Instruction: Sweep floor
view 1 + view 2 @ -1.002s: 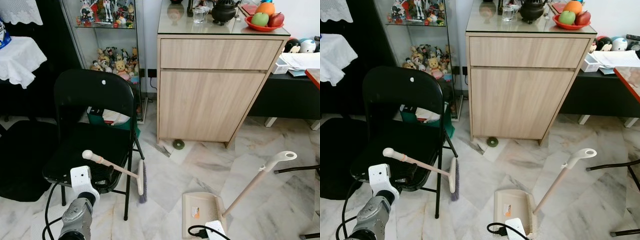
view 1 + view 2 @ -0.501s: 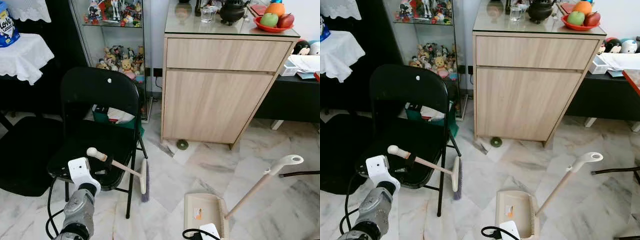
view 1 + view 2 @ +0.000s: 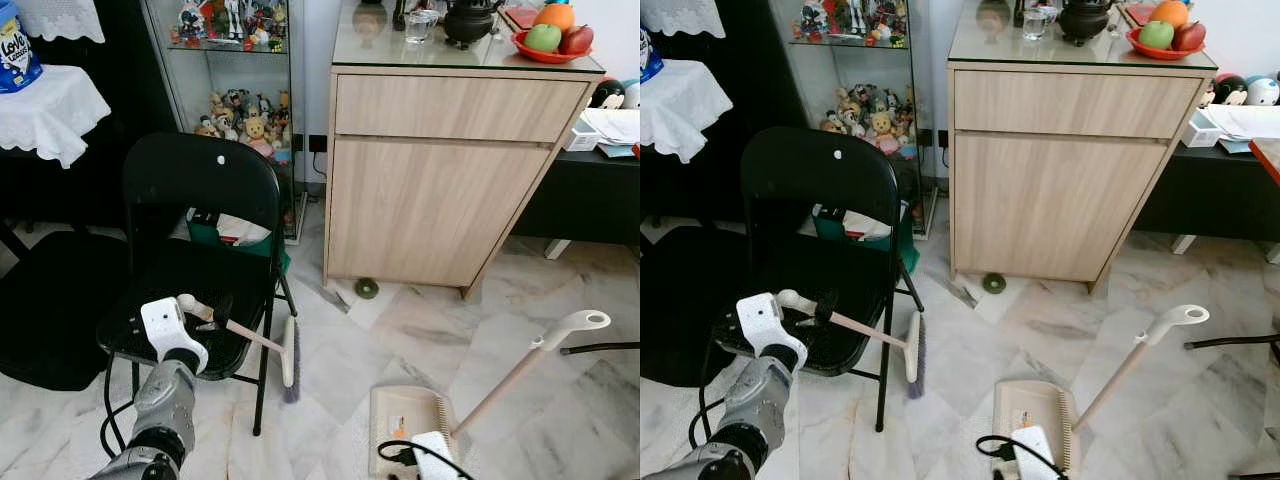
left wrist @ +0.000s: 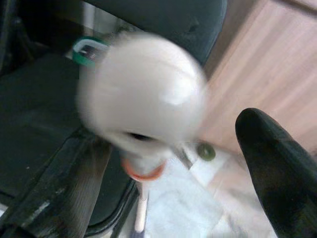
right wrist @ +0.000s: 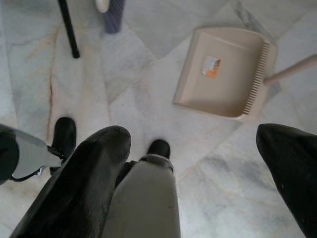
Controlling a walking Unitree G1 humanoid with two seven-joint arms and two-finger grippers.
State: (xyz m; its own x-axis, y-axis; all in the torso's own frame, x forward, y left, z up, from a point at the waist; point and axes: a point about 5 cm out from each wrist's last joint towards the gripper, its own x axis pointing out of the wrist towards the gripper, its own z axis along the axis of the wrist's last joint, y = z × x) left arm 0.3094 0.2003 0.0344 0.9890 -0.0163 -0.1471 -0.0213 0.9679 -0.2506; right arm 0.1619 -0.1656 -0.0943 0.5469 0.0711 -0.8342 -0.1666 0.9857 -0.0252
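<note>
A small beige broom [image 3: 250,338] leans on a black folding chair [image 3: 195,255], with its brush head [image 3: 289,355] on the marble floor. Its round knob [image 3: 185,302] sticks up over the seat. My left gripper [image 4: 168,173] is open around that knob [image 4: 143,94], one finger [image 4: 64,188] on each side and no grip. A beige dustpan [image 3: 405,425] lies flat on the floor, its long handle [image 3: 530,355] slanting up to the right. My right gripper [image 5: 193,173] hangs open above the floor, near the dustpan [image 5: 223,74].
A wooden cabinet [image 3: 440,170] stands behind, with a small green disc [image 3: 367,288] at its foot. A glass display case [image 3: 235,90] is behind the chair. A cloth-covered table [image 3: 50,110] stands left, a dark low table [image 3: 590,190] right. A black chair leg [image 3: 600,347] crosses the floor at right.
The camera has shifted a little. My left gripper has risen and closed in on the broom's knob. The broom and dustpan have stayed put.
</note>
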